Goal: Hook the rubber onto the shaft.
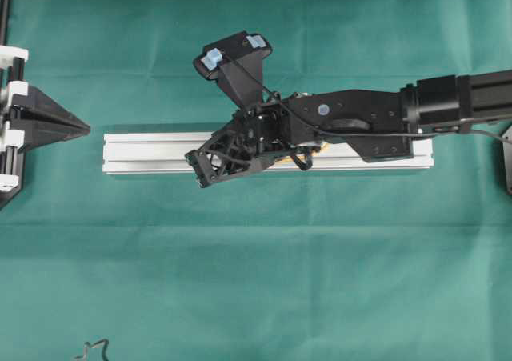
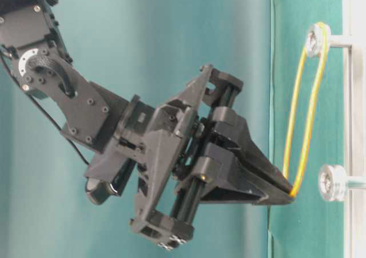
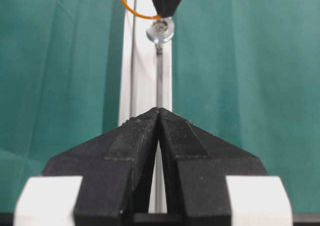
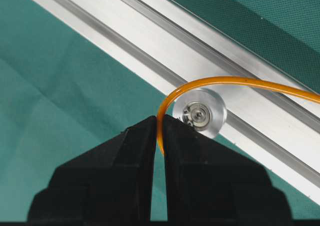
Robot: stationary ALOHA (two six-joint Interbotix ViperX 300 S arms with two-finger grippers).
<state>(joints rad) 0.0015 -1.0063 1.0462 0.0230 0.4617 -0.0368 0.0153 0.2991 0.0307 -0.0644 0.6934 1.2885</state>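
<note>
Right black gripper (image 4: 159, 131): fingers pinching thin orange rubber band (image 4: 235, 80) at tips. Band arcs from tips over round silver shaft head (image 4: 199, 112) just beyond fingertips, far end looped on second silver shaft (image 2: 316, 39). Beyond: aluminium rail (image 1: 152, 153), green cloth (image 1: 256, 281). Left black gripper (image 3: 158, 117): fingers pressed together, empty, well apart from band.
</note>
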